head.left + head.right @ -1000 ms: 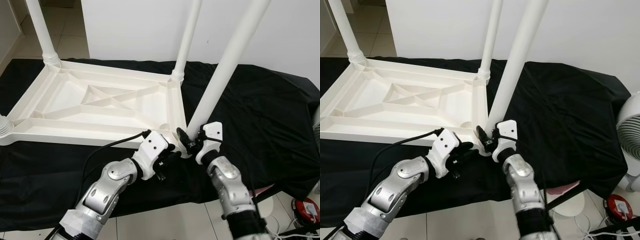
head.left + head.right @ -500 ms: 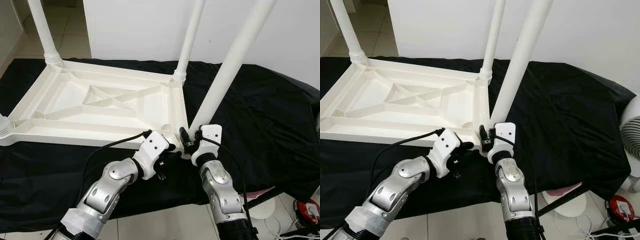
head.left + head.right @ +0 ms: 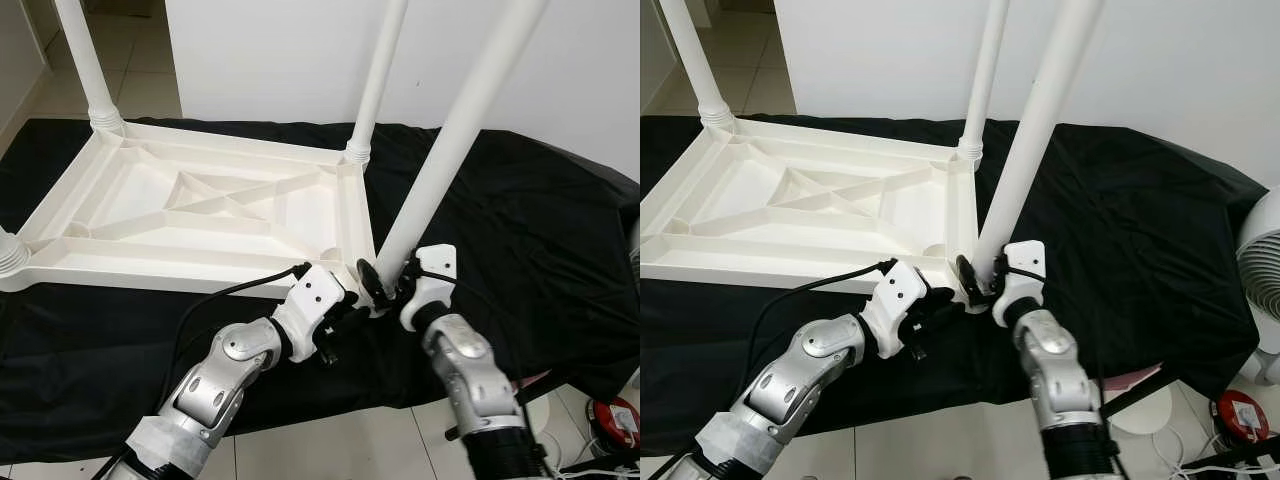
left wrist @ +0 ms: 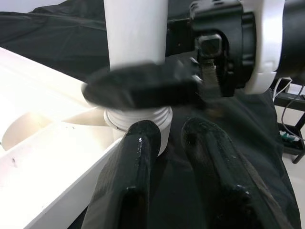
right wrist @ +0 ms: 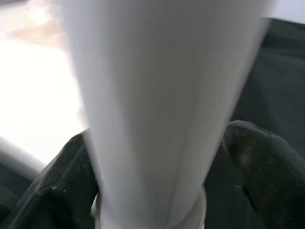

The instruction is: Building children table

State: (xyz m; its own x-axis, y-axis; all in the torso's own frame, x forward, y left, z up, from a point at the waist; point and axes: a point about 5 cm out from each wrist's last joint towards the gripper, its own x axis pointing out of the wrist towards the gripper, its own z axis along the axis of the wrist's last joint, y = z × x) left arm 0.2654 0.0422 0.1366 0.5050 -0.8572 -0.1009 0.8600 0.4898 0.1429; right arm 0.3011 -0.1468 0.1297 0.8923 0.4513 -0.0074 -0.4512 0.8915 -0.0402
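Four legs are called for, and the last white table leg (image 3: 452, 140) is being seated in the near corner socket of the upturned white tabletop (image 3: 200, 205), which lies on a black cloth (image 3: 520, 220). The leg's base is clasped by the right gripper (image 3: 385, 285), one finger on each side. The left gripper (image 4: 169, 143), fingers nearly together and holding nothing, is pressed just beside the collar. Next, the leg likely needs twisting home and straightening.

A white plastic tabletop (image 3: 200, 215) is laid upside down, its ribbed underside facing up, on a black-draped surface (image 3: 520, 230). White legs stand upright at its corners; the near-right leg (image 3: 450, 140) is seated tilted at its corner socket
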